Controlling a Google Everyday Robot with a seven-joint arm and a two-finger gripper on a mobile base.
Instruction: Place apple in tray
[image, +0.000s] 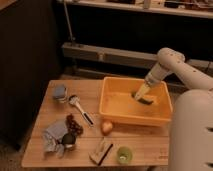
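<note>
The apple (107, 126), small and yellowish-orange, rests on the wooden table just in front of the tray's front left corner. The tray (131, 118) is a large orange-yellow bin on the right half of the table. My arm reaches in from the right, and the gripper (143, 98) hangs down inside the tray, near its right back part. It is open, and nothing shows between its dark fingers. The gripper is well apart from the apple, with the tray's front wall between them.
On the table's left lie dark red grapes (73, 122), a dark green fruit (68, 139), a bluish cloth (51, 134), a white-handled utensil (80, 109) and a grey-blue item (60, 92). A brush (102, 150) and a green cup (123, 154) sit near the front edge.
</note>
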